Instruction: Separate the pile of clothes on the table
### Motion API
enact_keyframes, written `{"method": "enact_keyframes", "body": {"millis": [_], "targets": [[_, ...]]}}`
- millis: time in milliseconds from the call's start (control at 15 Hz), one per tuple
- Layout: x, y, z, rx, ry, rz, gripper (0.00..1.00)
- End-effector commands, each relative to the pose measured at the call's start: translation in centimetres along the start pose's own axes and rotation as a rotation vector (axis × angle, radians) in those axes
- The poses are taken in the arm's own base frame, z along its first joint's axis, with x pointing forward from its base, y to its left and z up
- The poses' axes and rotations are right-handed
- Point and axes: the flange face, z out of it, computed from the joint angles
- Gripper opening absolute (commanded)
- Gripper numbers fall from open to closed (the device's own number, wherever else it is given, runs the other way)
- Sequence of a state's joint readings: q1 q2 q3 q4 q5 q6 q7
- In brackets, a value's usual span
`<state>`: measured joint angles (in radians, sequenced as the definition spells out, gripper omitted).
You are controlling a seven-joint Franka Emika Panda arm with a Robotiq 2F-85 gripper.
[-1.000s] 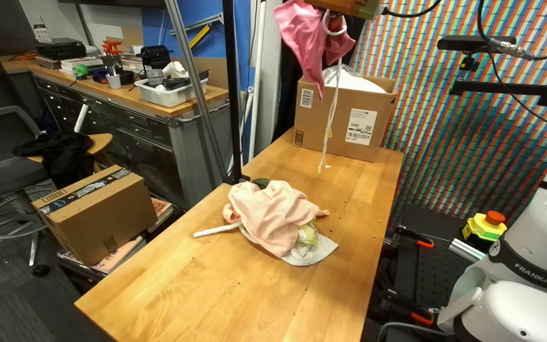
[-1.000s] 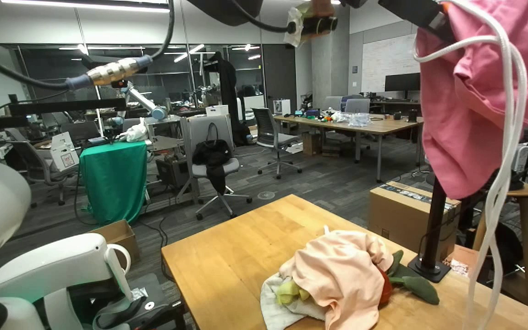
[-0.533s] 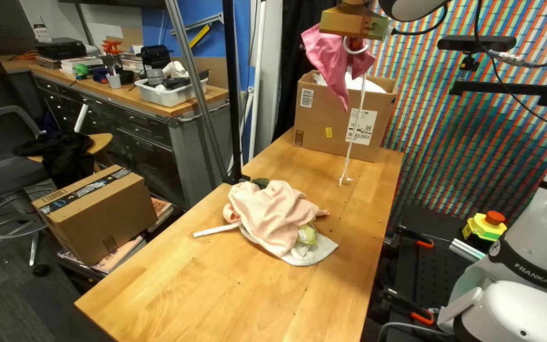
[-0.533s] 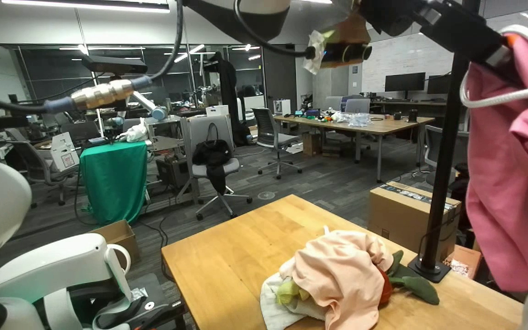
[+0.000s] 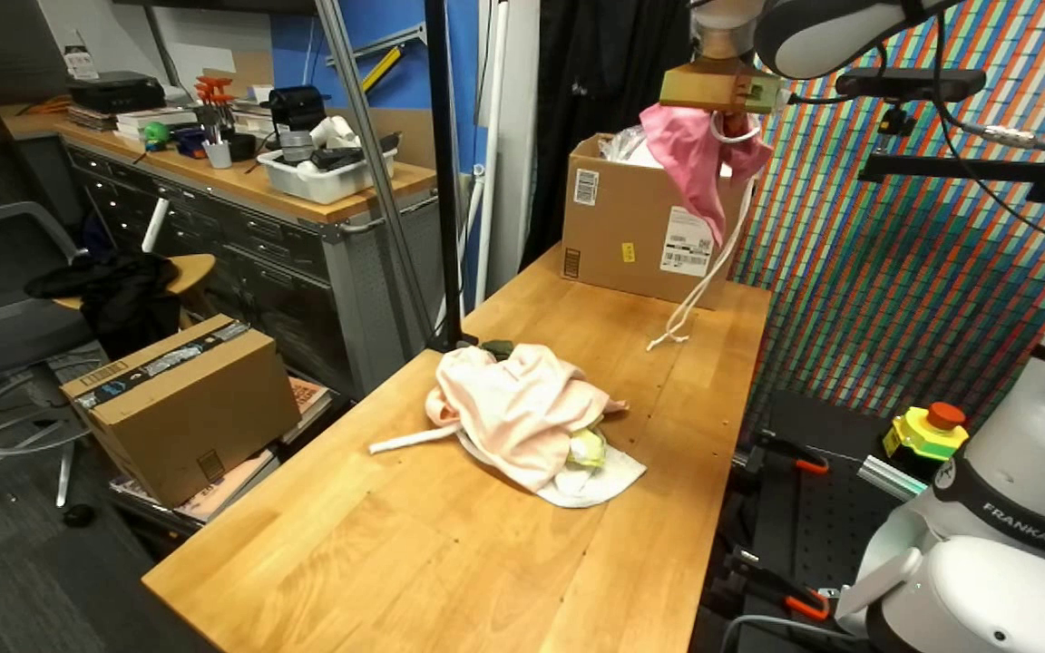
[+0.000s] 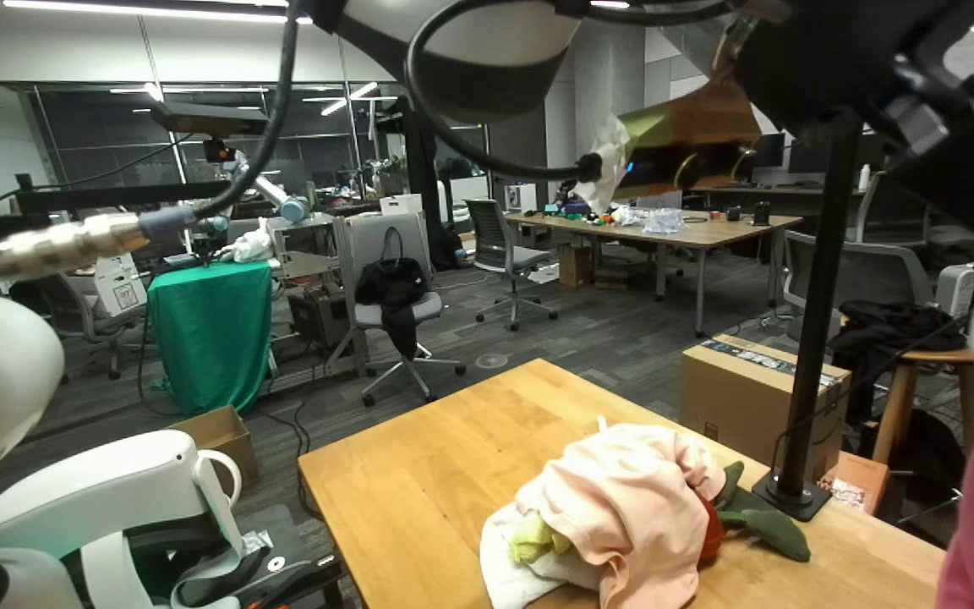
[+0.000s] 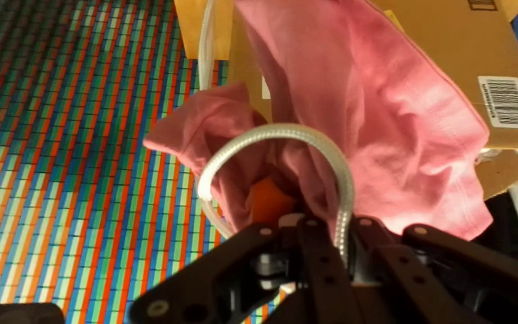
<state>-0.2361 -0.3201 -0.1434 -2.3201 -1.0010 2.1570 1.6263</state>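
My gripper (image 7: 335, 225) is shut on a pink cloth (image 7: 389, 117) with a white cord (image 7: 281, 130) looping at the jaws. An orange patch shows at the grip. In an exterior view the pink cloth (image 5: 695, 168) hangs high above the table's far end, its cord (image 5: 704, 281) dangling. A peach cloth (image 5: 522, 408) tops the pile on the table; it also shows in an exterior view (image 6: 631, 499). Under it lie a whitish cloth (image 5: 595, 485), a yellow-green piece (image 6: 533, 539), a red piece (image 6: 712, 537) and dark green pieces (image 6: 770, 529). A white strip (image 5: 414, 440) sticks out.
A cardboard box (image 5: 631, 218) stands at the table's far end, just behind the hanging cloth. A black post (image 6: 812, 338) rises from the table edge beside the pile. The wooden table (image 5: 450, 562) has bare wood in front of the pile.
My gripper has carried the pink cloth rightward in both exterior views, and lower. Its cord has swung to a slant. The pile on the table has not moved.
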Motion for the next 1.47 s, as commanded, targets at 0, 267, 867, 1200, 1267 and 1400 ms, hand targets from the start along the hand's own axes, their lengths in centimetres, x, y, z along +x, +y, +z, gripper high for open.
{"method": "enact_keyframes", "body": {"millis": [0, 267, 867, 1200, 1267, 1400], "targets": [[1.3, 2.1, 0.8, -0.035, 0.025, 0.018, 0.06], [2.7, 3.5, 0.6, -0.138, 0.131, 0.051, 0.06], [1.8, 3.4, -2.3, -0.245, 0.292, -0.008, 0.06], [-1.9, -0.3, -1.2, -0.179, 0.252, -0.096, 0.06], [-2.7, -1.0, -0.5, -0.172, 0.242, -0.118, 0.06], [-4.1, -2.4, 1.2, -0.156, 0.214, -0.155, 0.06]]}}
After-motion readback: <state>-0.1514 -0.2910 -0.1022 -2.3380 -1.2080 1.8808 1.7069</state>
